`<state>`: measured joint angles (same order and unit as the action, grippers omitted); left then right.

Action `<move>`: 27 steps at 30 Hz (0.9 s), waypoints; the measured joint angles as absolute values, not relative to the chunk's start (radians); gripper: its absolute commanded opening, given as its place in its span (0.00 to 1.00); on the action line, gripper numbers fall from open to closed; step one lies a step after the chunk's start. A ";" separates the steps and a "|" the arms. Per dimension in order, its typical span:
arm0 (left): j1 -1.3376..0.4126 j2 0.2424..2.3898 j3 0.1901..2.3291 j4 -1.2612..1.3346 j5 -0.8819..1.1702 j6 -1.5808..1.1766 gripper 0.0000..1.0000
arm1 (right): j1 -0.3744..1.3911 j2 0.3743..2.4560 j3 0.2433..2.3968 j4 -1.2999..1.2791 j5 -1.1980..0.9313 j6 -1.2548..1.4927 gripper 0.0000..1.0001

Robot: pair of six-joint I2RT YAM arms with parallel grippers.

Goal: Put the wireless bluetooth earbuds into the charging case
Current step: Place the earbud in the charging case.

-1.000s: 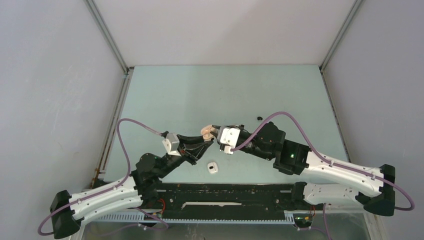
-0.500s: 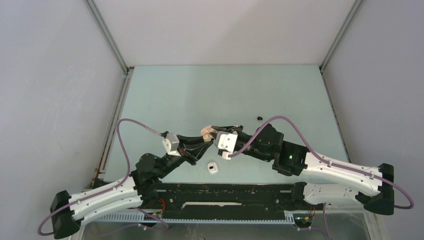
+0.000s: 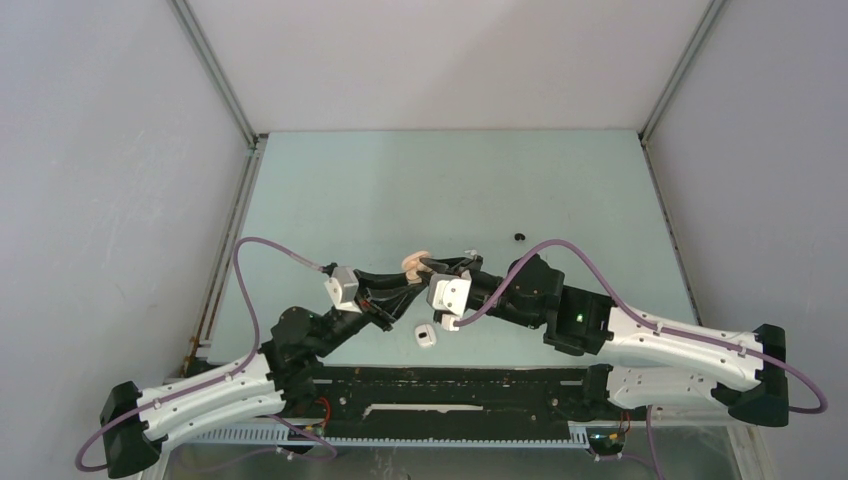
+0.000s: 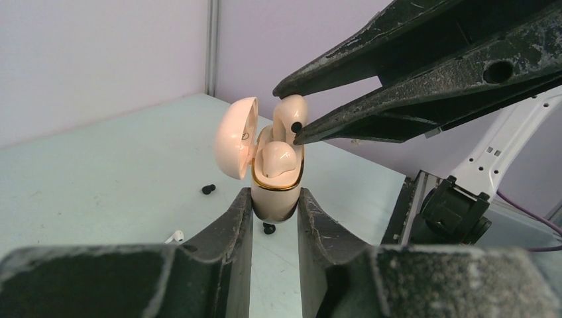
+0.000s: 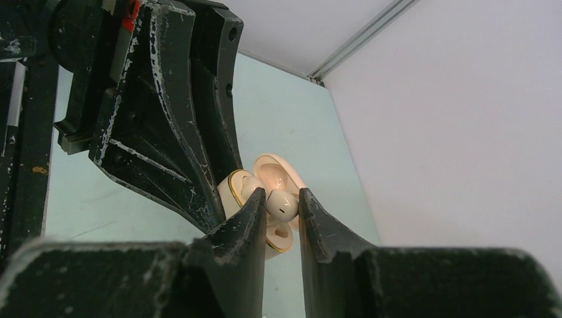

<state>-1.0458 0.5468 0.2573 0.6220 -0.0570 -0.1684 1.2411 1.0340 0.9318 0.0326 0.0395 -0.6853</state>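
Observation:
My left gripper [image 4: 275,200] is shut on a cream charging case [image 4: 277,192] with a gold rim, held upright above the table with its lid [image 4: 235,146] open. One cream earbud [image 4: 278,159] sits in a socket. My right gripper [image 5: 282,203] is shut on a second cream earbud [image 5: 283,205], held just above the case [image 5: 233,192] by its other socket. In the top view both grippers meet at the case [image 3: 415,262] near the table's middle.
A white closed case [image 3: 427,335] lies on the table near the arms' bases. A black earbud [image 3: 518,236] lies further back right. To the right of the held case are another black earbud [image 4: 208,189] [image 4: 268,228] and a white earbud [image 4: 174,235].
The right arm's wrist has swung left and toward the near edge, its fingertips staying at the open case. The left gripper has hardly moved and still holds the case.

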 measured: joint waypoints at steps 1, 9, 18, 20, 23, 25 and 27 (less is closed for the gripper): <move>-1.046 0.547 0.257 0.622 -0.057 -0.168 0.00 | 1.242 1.034 0.932 0.033 0.042 -0.686 0.06; -1.046 0.549 0.257 0.623 -0.057 -0.168 0.00 | 1.246 1.034 0.930 0.040 0.060 -0.690 0.00; -1.046 0.556 0.257 0.627 -0.058 -0.168 0.00 | 1.246 1.034 0.930 0.039 0.081 -0.689 0.00; -1.046 0.556 0.257 0.626 -0.058 -0.168 0.00 | 1.246 1.034 0.930 0.038 0.082 -0.688 0.00; -1.046 0.556 0.257 0.626 -0.058 -0.168 0.00 | 1.246 1.034 0.930 0.037 0.084 -0.688 0.00; -1.046 0.556 0.257 0.626 -0.058 -0.168 0.00 | 1.246 1.034 0.930 0.036 0.084 -0.688 0.00; -1.046 0.556 0.257 0.626 -0.059 -0.168 0.00 | 1.246 1.034 0.930 0.035 0.084 -0.685 0.00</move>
<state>-1.0458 0.5564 0.2573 0.6262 -0.0586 -0.1684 1.2461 1.0340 0.9302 0.0353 0.0845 -0.6853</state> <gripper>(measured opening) 0.276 0.236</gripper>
